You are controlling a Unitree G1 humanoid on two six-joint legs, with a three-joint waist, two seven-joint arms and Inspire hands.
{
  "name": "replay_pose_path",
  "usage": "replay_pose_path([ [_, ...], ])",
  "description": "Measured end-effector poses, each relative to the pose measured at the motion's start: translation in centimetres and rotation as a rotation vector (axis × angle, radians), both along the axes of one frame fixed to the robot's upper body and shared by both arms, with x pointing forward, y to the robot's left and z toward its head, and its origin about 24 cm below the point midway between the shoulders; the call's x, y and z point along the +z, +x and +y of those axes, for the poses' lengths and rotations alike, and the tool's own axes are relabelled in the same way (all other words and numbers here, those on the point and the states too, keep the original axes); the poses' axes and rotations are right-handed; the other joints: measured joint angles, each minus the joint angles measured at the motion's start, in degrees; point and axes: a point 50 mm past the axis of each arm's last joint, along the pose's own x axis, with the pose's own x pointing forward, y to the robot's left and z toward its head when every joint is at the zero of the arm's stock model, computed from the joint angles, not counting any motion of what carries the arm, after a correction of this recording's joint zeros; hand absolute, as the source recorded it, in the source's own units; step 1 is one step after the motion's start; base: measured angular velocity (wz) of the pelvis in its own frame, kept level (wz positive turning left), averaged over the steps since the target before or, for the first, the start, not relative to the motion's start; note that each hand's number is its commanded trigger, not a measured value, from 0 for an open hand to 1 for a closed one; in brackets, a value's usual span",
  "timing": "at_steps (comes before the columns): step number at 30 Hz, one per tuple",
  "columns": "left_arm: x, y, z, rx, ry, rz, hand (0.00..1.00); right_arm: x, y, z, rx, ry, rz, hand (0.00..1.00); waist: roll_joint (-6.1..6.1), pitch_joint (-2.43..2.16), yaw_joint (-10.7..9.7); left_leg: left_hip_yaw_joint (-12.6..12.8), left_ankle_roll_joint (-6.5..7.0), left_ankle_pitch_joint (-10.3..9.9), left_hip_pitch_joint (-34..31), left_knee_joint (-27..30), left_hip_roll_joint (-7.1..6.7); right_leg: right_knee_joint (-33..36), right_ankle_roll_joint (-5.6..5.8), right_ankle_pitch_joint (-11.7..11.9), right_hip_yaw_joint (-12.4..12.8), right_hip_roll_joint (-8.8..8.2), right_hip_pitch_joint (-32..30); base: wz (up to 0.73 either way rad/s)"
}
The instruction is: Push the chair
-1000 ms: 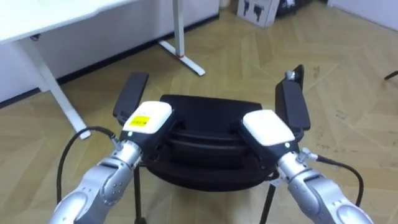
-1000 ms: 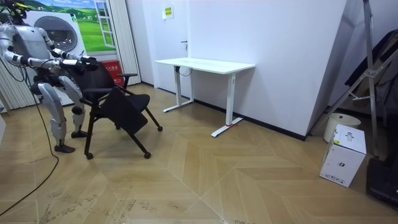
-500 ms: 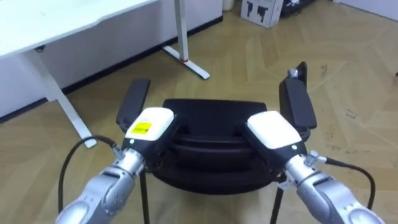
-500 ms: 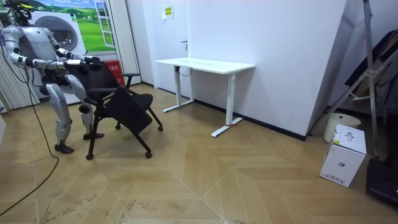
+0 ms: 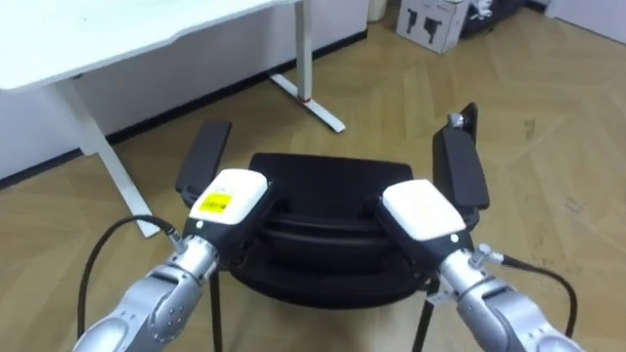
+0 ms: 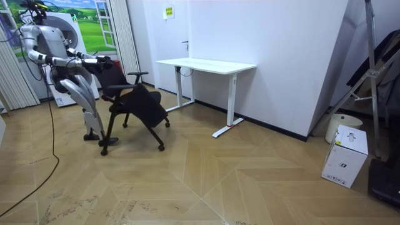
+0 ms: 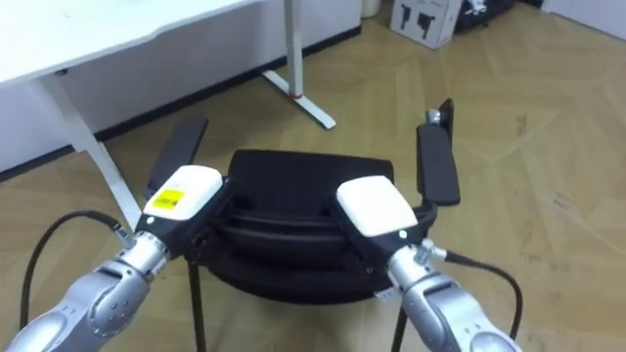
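A black chair [image 5: 333, 181] with two armrests stands on the wood floor just in front of me, its seat facing away towards a white desk [image 5: 98, 39]. My left hand [image 5: 227, 194] rests on the left part of the backrest's top edge. My right hand [image 5: 421, 207] lies on the right part of the same edge. In the right eye view the chair [image 7: 303, 176] sits between the left hand [image 7: 181, 194] and the right hand [image 7: 374, 205]. In the room view I stand behind the chair [image 6: 134, 103] with both arms stretched out to its backrest.
The desk [image 6: 206, 64] stands against the white wall, its legs [image 5: 305, 59] a short way beyond the chair. A white cardboard box [image 6: 345, 156] and a folded ladder [image 6: 369, 69] stand at the room view's right. Bare wood floor spreads to the right of the chair.
I have walked forward with the chair, and it has rolled to the room view's right, closer to the desk. Both hands stay on the backrest.
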Motion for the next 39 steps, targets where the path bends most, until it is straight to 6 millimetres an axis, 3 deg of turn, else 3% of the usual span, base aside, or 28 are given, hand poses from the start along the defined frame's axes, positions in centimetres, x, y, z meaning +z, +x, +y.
replay_pose_path([
  [2, 0.1, 0.1, 0.0, 0.003, -0.003, -0.004, 1.0, 0.2, 0.2, -0.1, 0.003, -0.003, -0.008, 1.0, 0.01, -0.02, 0.2, -1.5, -0.78, -3.5, 0.1, 3.6, 0.14, 4.0, -0.36, 0.8, 1.0, 1.27, -0.2, 0.56],
  [3, 0.1, 0.2, -0.1, 0.005, -0.006, -0.009, 1.0, 0.4, 0.4, -0.1, 0.001, -0.006, -0.013, 1.0, 0.19, -0.16, 0.4, -2.1, -1.47, -5.2, 0.2, 5.1, 0.69, 6.0, -0.46, 0.8, 0.1, 1.44, -0.4, 0.46],
  [5, 0.1, 0.3, -0.2, 0.014, -0.012, -0.007, 1.0, 0.6, 0.8, -0.1, 0.004, -0.013, -0.011, 1.0, 0.69, -1.05, 0.9, -2.1, -3.04, -6.7, 0.4, 5.4, 2.81, 6.9, -1.67, 0.0, -1.7, 2.06, -0.3, 0.4],
  [7, 0.1, 0.4, -0.2, 0.03, -0.021, -0.009, 1.0, 0.9, 1.2, 0.0, 0.011, -0.026, -0.017, 1.0, 1.69, -1.38, 0.8, -0.8, -4.86, -8.1, 1.4, 6.3, 6.5, 8.1, -5.27, -2.2, -5.4, 2.53, 0.7, 0.46],
  [8, 0.0, 0.4, -0.2, 0.033, -0.023, -0.005, 1.0, 1.0, 1.3, 0.0, 0.011, -0.029, -0.017, 1.0, 1.79, -1.19, 0.8, 0.3, -5.44, -8.5, 1.6, 8.2, 7.65, 8.6, -6.4, -2.9, -6.6, 2.84, 1.0, 0.41],
  [9, 0.0, 0.6, -0.3, 0.033, -0.025, -0.008, 1.0, 1.2, 1.6, -0.1, 0.005, -0.027, -0.005, 1.0, 2.2, -0.88, 1.1, 2.7, -5.99, -8.5, 1.0, 17.5, 10.05, 10.9, -8.95, -4.5, -8.0, 3.28, 1.7, 0.17],
  [10, -0.1, 0.5, -0.3, 0.035, -0.025, -0.004, 1.0, 1.1, 1.6, 0.0, 0.004, -0.027, 0.007, 1.0, 2.27, -0.86, 1.6, 3.9, -6.58, -7.1, 0.4, 24.1, 11.01, 12.1, -9.87, -5.2, -8.6, 3.53, 2.2, 0.08],
  [11, -0.2, 0.5, -0.3, 0.035, -0.026, 0.001, 1.0, 1.0, 1.7, 0.0, 0.001, -0.026, 0.02, 1.0, 3.24, -1.01, 2.5, 5.5, -7.21, -2.2, -0.4, 36.9, 13.36, 13.9, -11.0, -6.8, -10.7, 4.38, 3.5, 0.13],
  [12, -0.1, 0.5, -0.2, 0.036, -0.024, -0.011, 1.0, 1.0, 1.8, 0.0, -0.002, -0.015, 0.023, 1.0, 3.19, -0.94, 2.6, 6.1, -7.95, 4.5, -1.1, 47.1, 14.35, 15.2, -11.72, -8.4, -11.3, 5.13, 4.1, 0.32],
  [13, 0.0, 0.6, -0.2, 0.037, -0.023, -0.022, 1.0, 1.0, 2.0, 0.0, 0.003, -0.012, 0.021, 1.0, 2.83, -0.88, 2.6, 7.2, -8.81, 9.9, -2.2, 55.3, 14.17, 15.7, -11.99, -9.4, -11.4, 5.16, 4.4, 0.35],
  [15, 0.2, 0.6, -0.1, 0.042, -0.023, -0.035, 1.0, 1.1, 2.1, 0.1, 0.014, -0.01, 0.008, 1.0, 2.13, -0.6, 2.6, 10.0, -9.23, 14.3, -3.6, 62.5, 14.01, 14.9, -12.11, -9.6, -11.3, 5.19, 5.2, 0.26],
  [17, 0.1, 0.5, -0.1, 0.044, -0.024, -0.039, 1.0, 1.1, 2.0, 0.1, 0.016, -0.009, 0.001, 1.0, 1.67, -0.38, 3.8, 12.5, -9.3, 15.7, -5.2, 64.8, 14.08, 13.6, -12.16, -9.6, -11.3, 5.12, 6.2, 0.11],
  [20, 0.2, 0.5, -0.1, 0.041, -0.024, -0.045, 1.0, 1.1, 1.9, 0.0, 0.017, -0.009, -0.016, 1.0, 0.98, 0.01, 4.2, 13.1, -9.31, 15.4, -8.3, 58.1, 14.1, 11.5, -12.32, -9.5, -12.1, 4.81, 7.9, 0.15],
  [21, 0.2, 0.5, -0.1, 0.042, -0.024, -0.047, 1.0, 1.1, 1.9, 0.0, 0.015, -0.008, -0.02, 1.0, 0.94, 0.02, 4.4, 12.9, -8.2, 14.2, -9.4, 52.3, 14.36, 10.9, -12.23, -9.4, -12.4, 4.81, 8.5, 0.12],
  [22, 0.2, 0.5, -0.1, 0.042, -0.025, -0.05, 1.0, 1.1, 1.9, 0.0, 0.015, -0.008, -0.023, 1.0, 0.76, 0.08, 4.7, 13.0, -8.29, 12.9, -9.8, 48.7, 14.26, 10.6, -12.28, -9.5, -12.4, 4.7, 8.5, 0.09],
  [24, 0.4, 0.5, -0.2, 0.043, -0.027, -0.076, 1.0, 1.4, 2.0, -0.1, 0.015, -0.01, -0.042, 1.0, -0.39, 0.23, 5.6, 13.0, -8.14, 6.7, -12.4, 32.8, 13.6, 9.6, -12.31, -9.5, -12.4, 3.92, 8.3, 0.09],
  [25, 0.4, 0.4, -0.2, 0.042, -0.024, -0.086, 1.0, 1.4, 1.9, -0.1, 0.013, -0.009, -0.043, 1.0, -0.63, -0.1, 5.5, 12.5, -8.47, 4.9, -13.4, 24.4, 12.7, 8.3, -12.0, -9.3, -12.5, 3.58, 8.5, 0.16],
  [26, 0.4, 0.4, -0.2, 0.042, -0.023, -0.089, 1.0, 1.3, 1.9, -0.1, 0.012, -0.009, -0.042, 1.0, -0.84, -0.08, 5.5, 12.2, -8.43, 4.8, -13.7, 19.8, 12.16, 7.6, -11.8, -9.2, -12.9, 3.33, 8.9, 0.26],
  [27, 0.4, 0.3, -0.3, 0.036, -0.019, -0.092, 1.0, 1.2, 1.6, -0.2, 0.008, -0.007, -0.043, 1.0, -1.11, -0.53, 5.4, 11.8, -8.42, 5.0, -14.0, 10.2, 11.18, 6.3, -11.46, -9.0, -13.6, 2.81, 9.4, 0.32],
  [28, 0.4, 0.3, -0.5, 0.031, -0.018, -0.096, 1.0, 1.3, 1.5, -0.3, 0.007, -0.01, -0.046, 1.0, -1.26, -0.5, 5.2, 12.1, -8.33, 5.9, -14.0, 1.6, 10.9, 5.2, -11.12, -8.9, -14.0, 2.78, 10.0, 0.27],
  [29, 0.4, 0.2, -0.5, 0.031, -0.018, -0.097, 1.0, 1.3, 1.4, -0.4, 0.007, -0.012, -0.049, 1.0, -1.29, -0.53, 5.4, 12.4, -8.33, 7.0, -13.9, -2.3, 10.72, 4.8, -10.99, -8.9, -14.0, 2.78, 10.3, 0.07],
  [30, 0.3, 0.0, -0.4, 0.035, -0.02, -0.095, 1.0, 1.4, 1.4, -0.4, 0.009, -0.014, -0.05, 1.0, -1.35, -0.56, 5.6, 12.6, -8.11, 10.7, -13.2, -6.9, 10.18, 4.8, -9.92, -9.5, -13.7, 2.45, 10.8, 0.0],
  [32, 0.1, -0.5, -0.6, 0.039, -0.033, -0.086, 1.0, 1.6, 1.1, -0.5, 0.014, -0.028, -0.052, 1.0, -1.07, -0.68, 5.6, 12.6, -7.94, 13.9, -12.5, -9.8, 9.18, 5.2, -8.01, -10.6, -13.7, 2.06, 11.2, 0.03],
  [33, 0.1, -0.7, -0.7, 0.043, -0.037, -0.084, 1.0, 1.8, 1.1, -0.5, 0.02, -0.035, -0.052, 1.0, -0.46, -1.05, 5.7, 13.0, -7.41, 15.1, -11.7, -11.1, 8.96, 6.0, -6.46, -11.6, -13.1, 1.56, 11.2, -0.03],
  [34, 0.2, -0.9, -0.6, 0.048, -0.042, -0.082, 1.0, 1.9, 1.1, -0.5, 0.026, -0.041, -0.056, 1.0, -1.2, -0.6, 5.8, 13.6, -7.11, 15.8, -10.8, -12.3, 7.9, 7.2, -5.19, -12.9, -12.6, 0.7, 11.3, -0.04],
  [36, 0.1, -1.1, -0.6, 0.049, -0.048, -0.075, 1.0, 2.1, 0.8, -0.5, 0.028, -0.049, -0.058, 1.0, -1.29, -0.53, 5.8, 13.7, -6.65, 16.2, -9.6, -13.4, 6.29, 8.2, -4.31, -14.5, -12.1, -0.39, 12.4, -0.02],
  [38, -0.1, -1.2, -0.7, 0.045, -0.046, -0.051, 1.0, 1.9, 0.5, -0.7, 0.029, -0.058, -0.044, 1.0, -0.85, -0.7, 6.8, 15.1, -5.52, 16.1, -8.3, -13.5, 5.28, 8.2, -1.86, -15.9, -11.4, -0.85, 14.2, -0.15],
  [39, -0.3, -1.4, -0.8, 0.041, -0.046, -0.035, 1.0, 1.7, 0.3, -0.8, 0.029, -0.061, -0.035, 1.0, -0.96, -0.79, 7.3, 16.9, -4.06, 15.7, -6.9, -13.6, 4.69, 8.8, -0.19, -16.8, -10.7, -1.52, 15.4, -0.38],
])
